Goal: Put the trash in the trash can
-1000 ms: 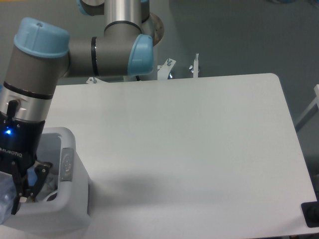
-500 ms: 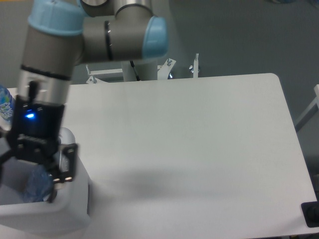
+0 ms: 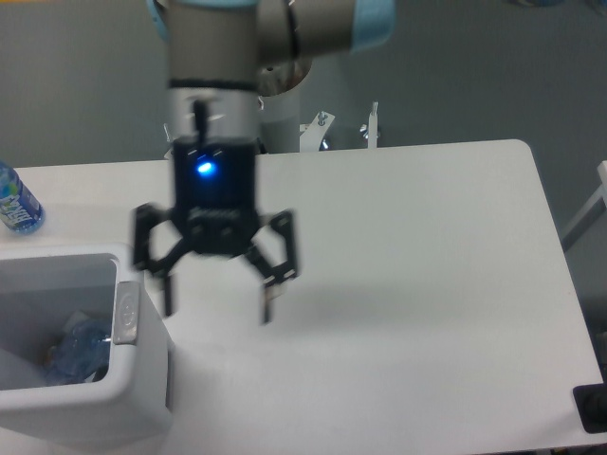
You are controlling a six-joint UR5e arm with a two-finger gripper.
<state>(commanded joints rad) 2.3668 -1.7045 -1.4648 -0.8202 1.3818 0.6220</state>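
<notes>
Change: the gripper has left the trash can; half a second ago it hung over the can's opening, now it is up and to the right of the can, above the table, and it looks motion-blurred.
Crushed bottle: lies inside the trash can, low against the right inner wall, no longer under the fingers.
Paper scrap: a small pale patch beside the crushed bottle, inside the can; too small to tell for sure.
Trash can: white, at the near left corner, grey handle inset on its right rim.
Gripper: fingers spread wide apart, nothing between them, touching nothing; a blue light glows on its body.
Table: white, spreading right of the trash can.
Uncrushed bottle: stands behind the trash can at the left edge, blue label showing, well apart from the gripper.
</notes>
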